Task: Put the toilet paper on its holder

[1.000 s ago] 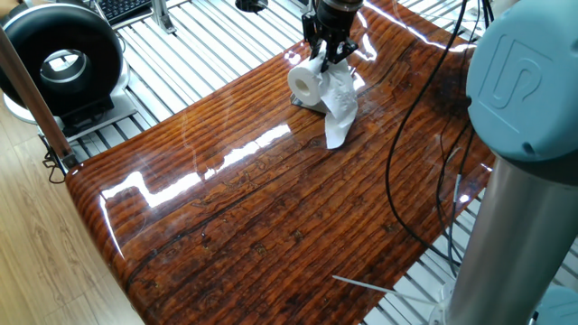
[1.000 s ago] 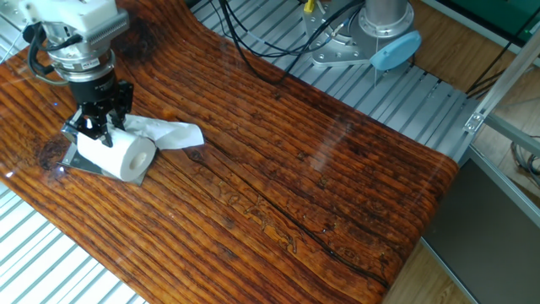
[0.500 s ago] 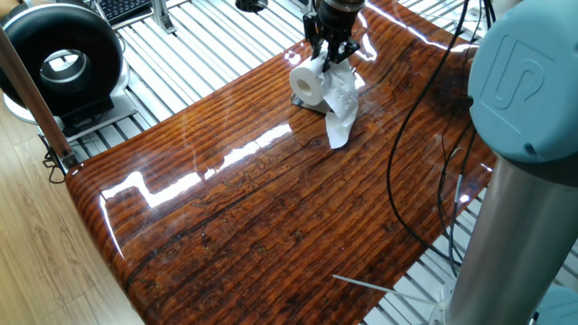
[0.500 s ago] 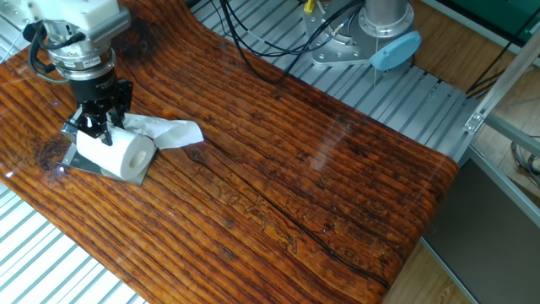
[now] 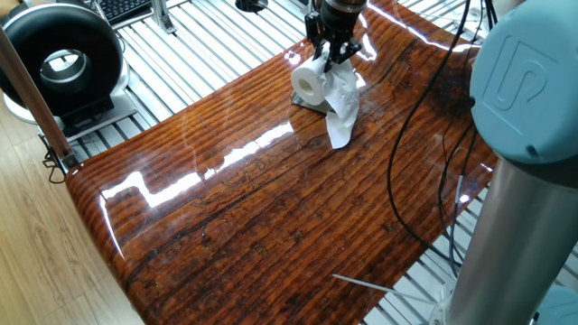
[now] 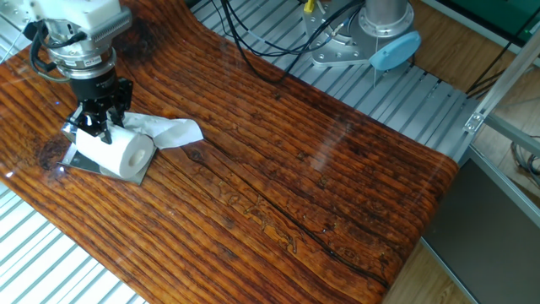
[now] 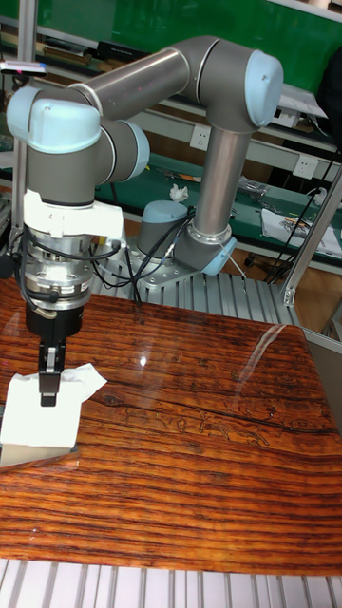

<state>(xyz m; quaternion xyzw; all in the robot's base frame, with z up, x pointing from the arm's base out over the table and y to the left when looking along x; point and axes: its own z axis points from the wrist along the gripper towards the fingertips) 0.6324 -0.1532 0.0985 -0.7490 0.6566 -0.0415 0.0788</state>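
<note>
1. Sitting at the far left of the one fixed view, beyond the table edge, is a black ring-shaped device (image 5: 61,61) on a slatted metal surface.
2. Lying on its side near the far edge of the glossy wooden table (image 5: 271,208), the toilet paper (image 5: 312,81) rests over the holder (image 6: 84,162), whose flat silver base plate shows under the roll.
3. Standing directly above the roll, the gripper (image 6: 97,128) points straight down, its black fingers drawn close together at the roll's top; whether they pinch the paper cannot be told.
4. Trailing right of the roll, a loose sheet (image 6: 173,132) lies crumpled on the wood.
</note>
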